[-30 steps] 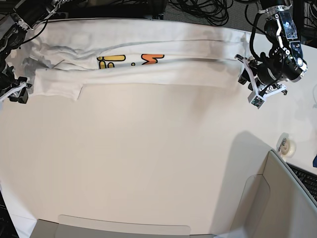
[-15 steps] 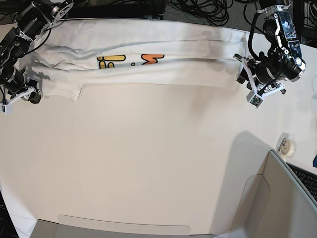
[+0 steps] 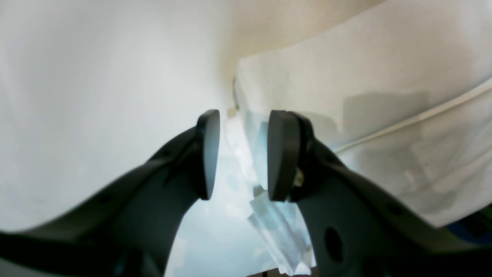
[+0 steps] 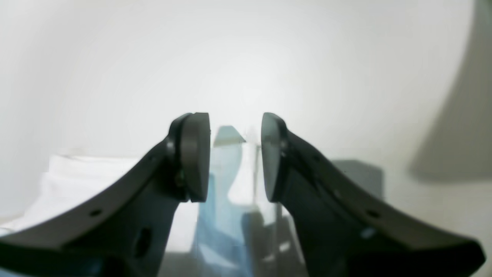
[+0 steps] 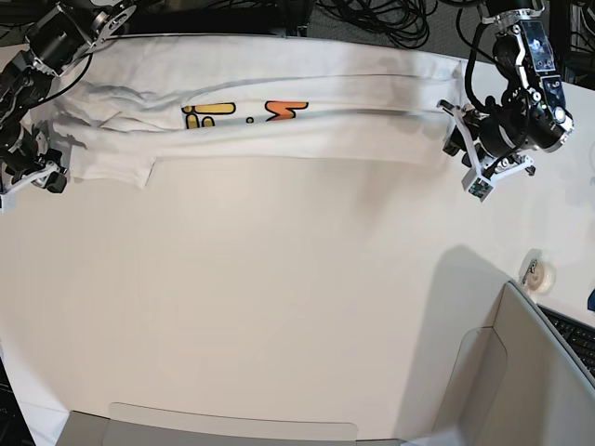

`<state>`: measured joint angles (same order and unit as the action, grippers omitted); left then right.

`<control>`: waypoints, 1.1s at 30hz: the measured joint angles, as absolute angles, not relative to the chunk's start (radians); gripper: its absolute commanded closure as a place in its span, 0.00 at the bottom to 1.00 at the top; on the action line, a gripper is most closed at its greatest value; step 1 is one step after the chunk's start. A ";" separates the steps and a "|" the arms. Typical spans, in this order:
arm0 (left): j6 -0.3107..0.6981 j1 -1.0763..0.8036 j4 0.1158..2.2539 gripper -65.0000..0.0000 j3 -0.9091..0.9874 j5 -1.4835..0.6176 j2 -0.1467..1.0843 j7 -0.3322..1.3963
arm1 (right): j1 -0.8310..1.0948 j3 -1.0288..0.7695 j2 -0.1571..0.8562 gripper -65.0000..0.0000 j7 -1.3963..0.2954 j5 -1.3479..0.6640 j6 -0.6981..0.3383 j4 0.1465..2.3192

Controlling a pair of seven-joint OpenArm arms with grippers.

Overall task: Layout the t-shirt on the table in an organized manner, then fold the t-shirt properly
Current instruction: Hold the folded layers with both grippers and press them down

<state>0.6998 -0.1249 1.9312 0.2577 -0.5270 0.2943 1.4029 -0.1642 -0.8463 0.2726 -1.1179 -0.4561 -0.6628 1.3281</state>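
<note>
Your t-shirt lies folded into a long band along the far edge of the table, yellow and orange lettering showing. Your left gripper hangs just off its one end, jaws parted, holding nothing. Your right gripper sits beside the opposite end, likewise parted and empty.

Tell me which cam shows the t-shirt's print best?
Base view: the t-shirt lies folded into a long band, yellow and orange lettering showing. The left wrist view shows only plain white cloth and a seam; the right wrist view shows only a blurred white corner.
</note>
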 measured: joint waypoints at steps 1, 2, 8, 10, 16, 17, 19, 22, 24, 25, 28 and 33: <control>0.700 -0.125 1.931 0.67 0.258 -0.527 0.295 1.403 | -0.158 -0.846 0.272 0.66 -1.111 -0.455 -0.662 1.328; 0.700 -0.125 1.931 0.67 0.258 -0.527 0.295 1.403 | -0.152 -0.846 0.274 0.66 -1.108 -0.453 -0.662 1.328; 0.699 -0.125 1.931 0.67 0.258 -0.527 0.294 1.403 | -0.139 -0.839 0.273 0.66 -1.099 -0.445 -0.661 1.328; 0.700 -0.125 1.931 0.67 0.258 -0.527 0.294 1.403 | -0.129 -0.839 0.265 0.66 -1.096 -0.454 -0.659 1.328; 0.700 -0.125 1.931 0.67 0.258 -0.527 0.294 1.403 | -0.114 -0.840 0.260 0.66 -1.099 -0.470 -0.660 1.332; 0.700 -0.125 1.931 0.67 0.258 -0.527 0.294 1.403 | -0.114 -0.840 0.260 0.67 -1.107 -0.473 -0.660 1.333; 0.700 -0.125 1.931 0.67 0.258 -0.527 0.294 1.403 | -0.114 -0.840 0.262 0.74 -1.132 -0.499 -0.660 1.333; 0.700 -0.125 1.931 0.67 0.258 -0.527 0.294 1.403 | -0.102 -0.840 0.260 0.93 -1.155 -0.533 -0.660 1.333; 0.700 -0.125 1.931 0.67 0.258 -0.527 0.294 1.403 | -0.096 -0.840 0.262 1.00 -1.161 -0.554 -0.661 1.333; 0.700 -0.125 1.931 0.67 0.258 -0.527 0.294 1.403 | -0.094 -0.840 0.263 1.00 -1.171 -0.556 -0.660 1.333; 0.700 -0.125 1.931 0.67 0.258 -0.527 0.294 1.403 | -0.086 -0.839 0.262 1.00 -1.207 -0.548 -0.662 1.375; 0.700 -0.125 1.931 0.67 0.258 -0.526 0.290 1.404 | -0.006 -0.801 0.259 1.00 -1.221 -0.522 -0.659 1.568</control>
